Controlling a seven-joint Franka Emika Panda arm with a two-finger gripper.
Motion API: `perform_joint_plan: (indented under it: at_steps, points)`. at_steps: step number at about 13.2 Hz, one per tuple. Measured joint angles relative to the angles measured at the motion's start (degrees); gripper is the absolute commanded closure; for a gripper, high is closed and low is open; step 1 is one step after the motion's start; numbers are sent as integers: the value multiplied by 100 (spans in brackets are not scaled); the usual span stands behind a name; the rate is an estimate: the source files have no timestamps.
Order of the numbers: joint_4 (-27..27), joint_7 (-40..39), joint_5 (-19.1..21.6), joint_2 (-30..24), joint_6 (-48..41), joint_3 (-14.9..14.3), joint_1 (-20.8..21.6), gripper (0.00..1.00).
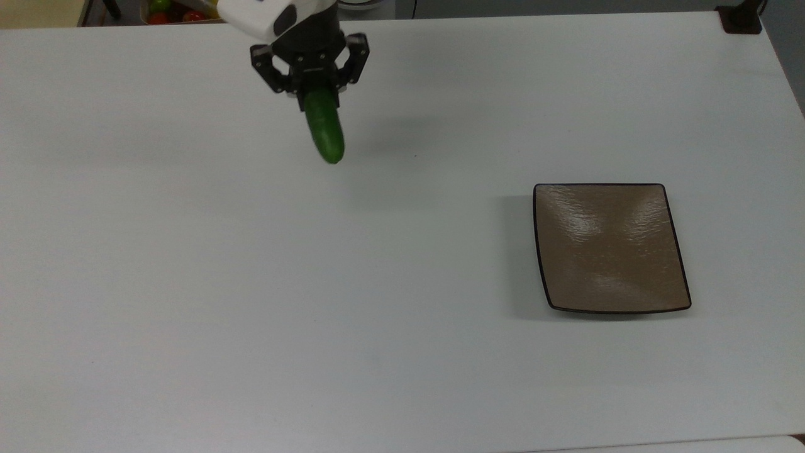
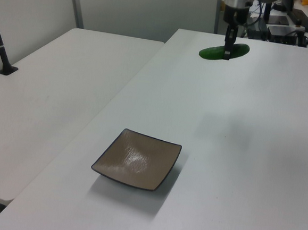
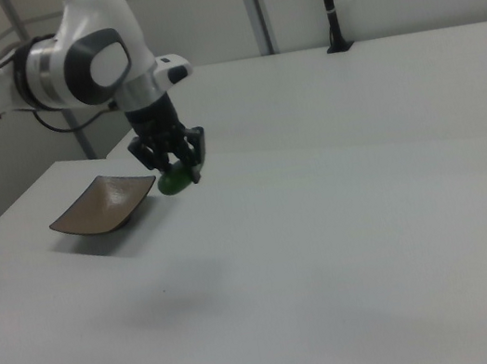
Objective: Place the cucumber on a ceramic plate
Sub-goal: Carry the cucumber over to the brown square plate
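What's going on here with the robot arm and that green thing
A single robot arm has its gripper shut on a dark green cucumber and is holding it in the air above the white table. The ceramic plate sits empty, well off toward the top view's right. The cucumber has not reached the plate yet; it looks set to be carried across to it.
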State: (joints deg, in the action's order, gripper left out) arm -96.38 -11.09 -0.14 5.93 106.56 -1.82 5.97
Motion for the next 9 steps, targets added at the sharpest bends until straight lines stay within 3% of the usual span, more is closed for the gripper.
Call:
perform_joint_plan:
  at_steps: [4, 9]
  points:
    - [-22, 151, 253, -150, -77, 5, 306, 98]
    - [71, 1255, 539, -60, 182, 28, 1010, 97]
